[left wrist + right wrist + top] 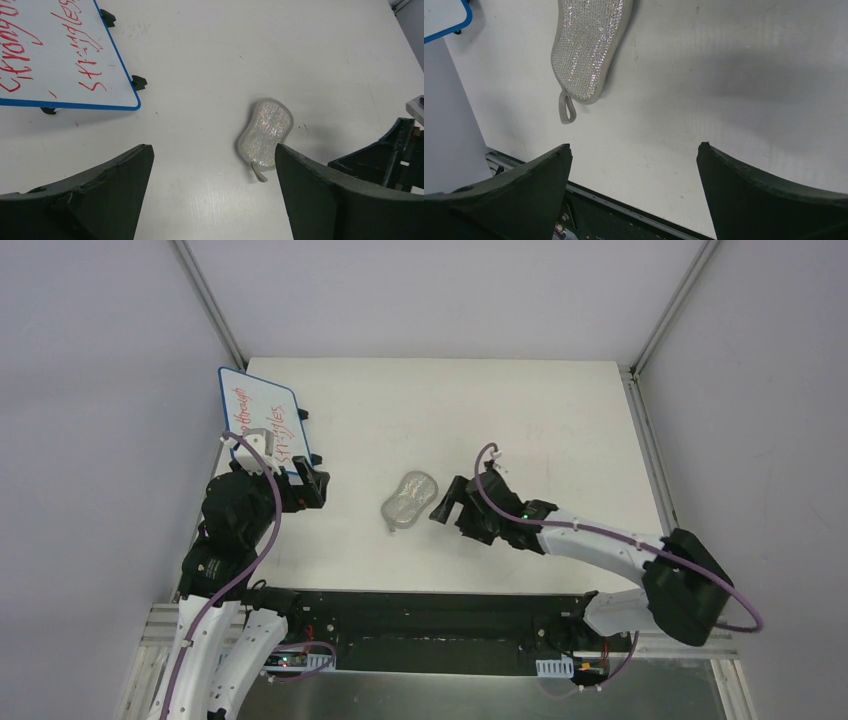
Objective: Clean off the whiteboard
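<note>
The whiteboard (262,420), white with a blue rim and red handwriting, lies at the table's far left. It also shows in the left wrist view (60,55), and a corner of it in the right wrist view (444,17). A sparkly silver-grey sponge eraser (409,500) with a small loop lies on the table's middle; it also shows in the left wrist view (265,132) and the right wrist view (589,47). My left gripper (312,490) is open and empty, just below the board's near corner. My right gripper (447,508) is open and empty, just right of the eraser.
The white table (560,440) is bounded by a black rail (430,605) along its near edge and grey walls on the left, back and right. The right gripper's fingers (385,155) show at the right edge of the left wrist view.
</note>
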### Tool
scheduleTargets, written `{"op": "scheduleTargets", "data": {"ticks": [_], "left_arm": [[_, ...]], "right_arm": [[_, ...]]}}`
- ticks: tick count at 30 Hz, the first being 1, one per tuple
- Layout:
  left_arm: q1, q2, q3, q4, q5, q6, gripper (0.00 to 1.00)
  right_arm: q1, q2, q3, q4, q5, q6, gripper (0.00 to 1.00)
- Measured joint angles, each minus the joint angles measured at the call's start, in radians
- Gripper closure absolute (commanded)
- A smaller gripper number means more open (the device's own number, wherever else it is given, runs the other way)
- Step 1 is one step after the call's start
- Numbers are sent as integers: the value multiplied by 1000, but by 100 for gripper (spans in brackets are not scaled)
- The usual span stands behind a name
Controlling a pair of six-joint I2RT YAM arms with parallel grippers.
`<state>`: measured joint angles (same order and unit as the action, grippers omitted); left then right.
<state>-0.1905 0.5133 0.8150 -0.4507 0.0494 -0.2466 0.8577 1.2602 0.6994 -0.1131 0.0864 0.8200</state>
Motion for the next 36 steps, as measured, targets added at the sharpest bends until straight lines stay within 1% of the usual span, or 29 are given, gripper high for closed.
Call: {"op": "scheduleTargets", "data": {"ticks": [1,4,9,12,19,22,25,27,29,31,32,34,36], "left_arm": [[0,0,0,-4,0,0,6],[0,0,0,-10,0,-2,5],[0,0,0,-12,1,-6,5],[0,0,0,-12,1,-8,5],[0,-9,0,-14,1,-11,5],[0,-12,0,-14,1,-16,5],[0,-12,0,-14,1,-23,5],[0,-11,0,-14,1,-25,6],[0,-11,0,-14,1,-26,6],[0,-11,0,-14,1,-26,6],[0,-11,0,-14,1,-26,6],[0,-9,0,-14,1,-26,7],[0,-3,0,-15,1,-26,8]], "right_arm": [[16,41,14,13,9,17,9],[54,171,66,69,31,84,22],[63,284,94,154,102,167,29],[60,337,116,179,163,189,41],[16,472,189,242,197,183,50],[-1,523,226,281,203,177,58],[-5,566,251,322,217,173,62],[-5,590,262,355,221,171,71],[-3,611,263,395,227,166,75],[-2,621,262,419,239,157,82],[1,622,259,425,247,146,87],[4,622,258,430,263,117,100],[4,622,261,434,279,80,100]]}}
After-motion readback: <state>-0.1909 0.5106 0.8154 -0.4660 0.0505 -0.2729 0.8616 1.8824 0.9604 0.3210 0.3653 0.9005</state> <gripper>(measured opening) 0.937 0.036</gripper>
